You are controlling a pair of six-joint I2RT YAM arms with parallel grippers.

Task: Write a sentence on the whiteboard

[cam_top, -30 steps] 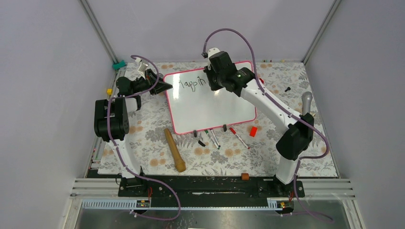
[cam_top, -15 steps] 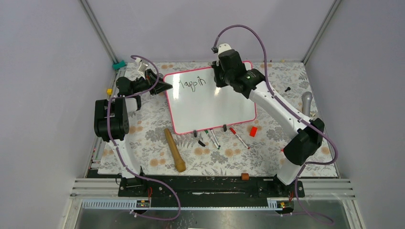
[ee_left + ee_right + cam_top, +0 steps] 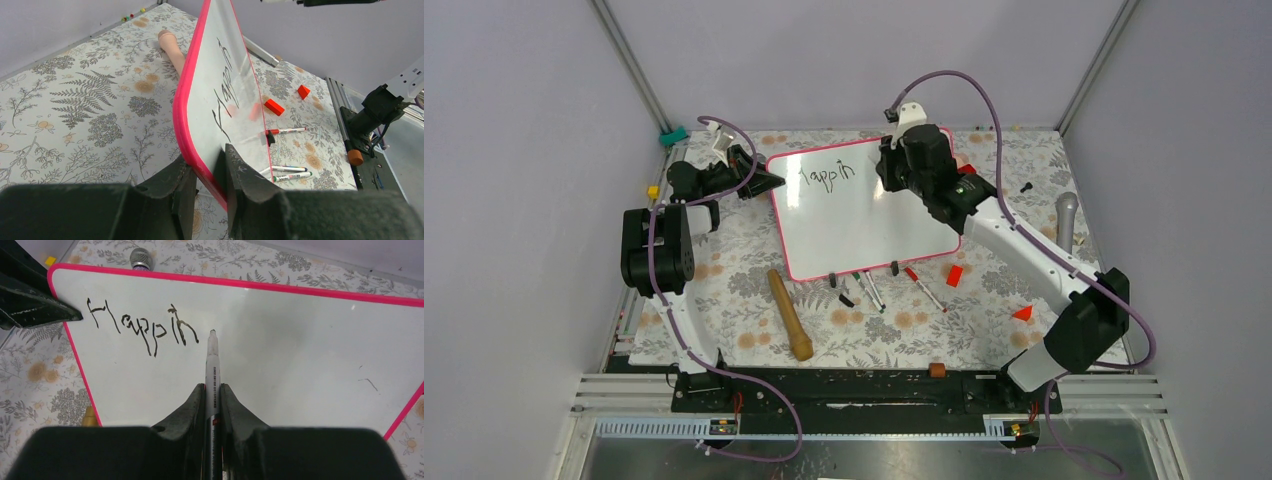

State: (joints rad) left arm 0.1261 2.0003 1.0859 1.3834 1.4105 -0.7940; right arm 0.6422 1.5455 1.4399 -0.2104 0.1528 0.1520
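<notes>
The whiteboard [image 3: 874,230] sits upper centre in the top view; the sentence [image 3: 142,325] reads only "Happin". The left end effector [image 3: 207,157] pinches its pink edge, probably steadying it; the right end effector [image 3: 212,387], closed on a marker [image 3: 212,360], aims just past the last letter.

Whiteboard [image 3: 864,225] lies at the tabletop's [image 3: 724,300] far middle; markers [image 3: 871,291] before it; pin [image 3: 790,314] front-left; microphone [image 3: 1065,215] by the right edge.

A wooden pin [image 3: 790,313] lies slantwise on the floral cloth [image 3: 744,300]. To its right lie a few loose markers [image 3: 871,291], a red block [image 3: 954,275] and a red wedge [image 3: 1023,313]. A grey-headed microphone [image 3: 1066,215] rests near the cloth's right edge.
</notes>
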